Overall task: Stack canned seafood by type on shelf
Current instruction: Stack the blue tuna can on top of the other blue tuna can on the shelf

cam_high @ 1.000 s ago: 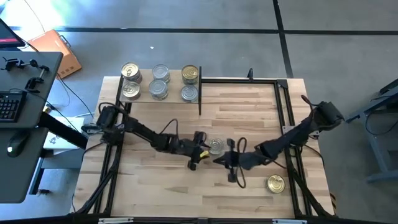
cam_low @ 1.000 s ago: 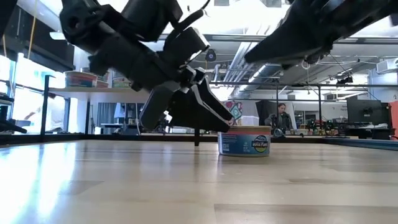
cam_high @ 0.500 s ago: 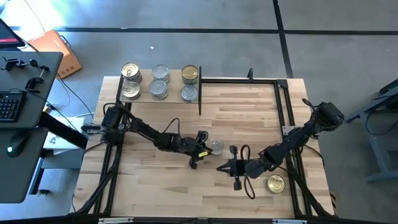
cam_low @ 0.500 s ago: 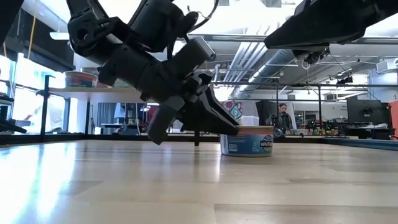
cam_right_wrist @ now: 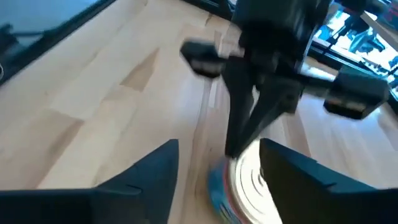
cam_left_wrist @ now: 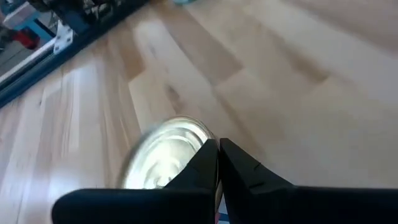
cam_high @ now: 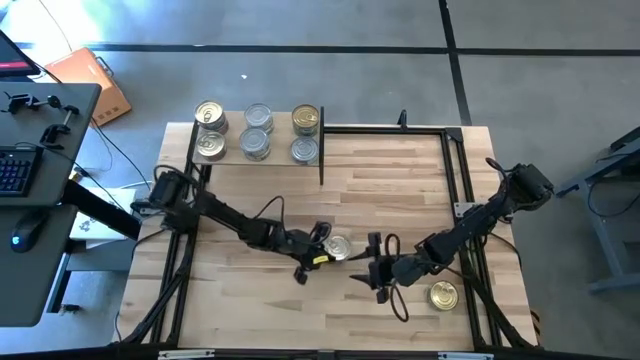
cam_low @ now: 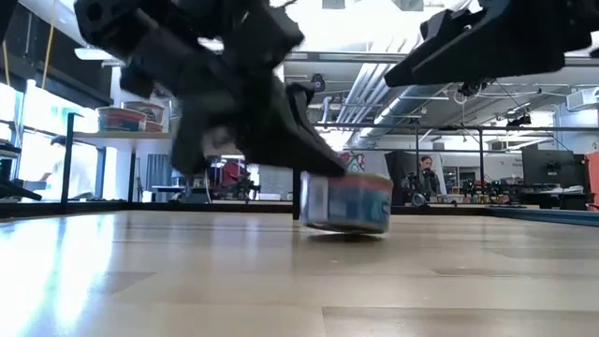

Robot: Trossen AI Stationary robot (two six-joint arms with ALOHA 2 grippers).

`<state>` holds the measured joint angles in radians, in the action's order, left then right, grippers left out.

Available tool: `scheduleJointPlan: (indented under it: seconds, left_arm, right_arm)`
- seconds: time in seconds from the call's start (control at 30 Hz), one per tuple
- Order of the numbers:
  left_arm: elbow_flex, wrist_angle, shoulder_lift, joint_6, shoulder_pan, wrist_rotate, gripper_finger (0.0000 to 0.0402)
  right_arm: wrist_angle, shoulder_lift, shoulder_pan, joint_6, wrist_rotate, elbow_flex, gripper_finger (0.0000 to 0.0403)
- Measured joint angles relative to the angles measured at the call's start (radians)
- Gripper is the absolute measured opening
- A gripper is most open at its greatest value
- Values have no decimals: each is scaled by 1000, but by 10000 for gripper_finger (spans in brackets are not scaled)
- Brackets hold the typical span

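Tins fill the shelf (cam_high: 230,152) at the far left corner of the worktop (cam_high: 400,180): six of them in three pairs, gold-topped tins (cam_high: 208,116) at the back of the two end pairs and silver-topped tins (cam_high: 258,118) in the other places. Near the middle of the worktop, the left claw (cam_high: 322,252) is clenched, its two dark fingers (cam_left_wrist: 208,165) pressed together at the edge of a silver-topped tin with a blue label (cam_low: 346,201). From the low view that tin looks tipped, one side lifted off the wood, though the blur there makes it hard to be sure, and I cannot tell whether the fingers pinch its rim or only press against it. The right claw (cam_high: 374,272) sits just beside it on the near right side, released, its fingers (cam_right_wrist: 152,165) spread wide with the tin and the left claw showing between them in the right wrist view. One more gold-topped tin (cam_high: 443,295) lies alone near the front right corner of the worktop, close to the right arm.
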<state>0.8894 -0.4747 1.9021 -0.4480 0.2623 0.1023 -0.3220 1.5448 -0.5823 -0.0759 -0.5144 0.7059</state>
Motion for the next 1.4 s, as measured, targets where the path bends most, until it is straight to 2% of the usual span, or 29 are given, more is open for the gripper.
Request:
scheduleJointPlan:
  seconds: [0.13,0.27,0.4,0.53,0.77,0.97,1.1,1.23,1.4]
  left_arm:
    - [0,67,-55,34,7,-17,1]
    - [0,87,-91,53,9,-27,0]
    - [-3,87,-96,78,9,-66,0]
    - [-55,9,-96,117,4,-76,0]
    - [-184,-231,-96,205,-18,-98,0]
    - [-263,-390,-96,256,-42,-134,0]
    - [-279,-416,-96,264,-53,-147,0]
    - [-281,-415,-96,264,-53,-147,0]
    - [-281,-408,-96,263,-53,-147,0]
  right_arm:
    - [12,14,0,-69,8,0,238]
    - [2,75,0,-156,2,0,248]
    - [-38,150,0,-244,-114,0,249]
    - [-87,209,0,-290,-219,0,249]
    - [-149,290,27,-251,-200,0,249]
    - [-218,350,63,-351,-185,31,249]
    - [-215,385,99,-370,-183,94,249]
    - [-194,404,127,-370,-138,143,249]
    - [-101,407,137,-281,-147,170,242]
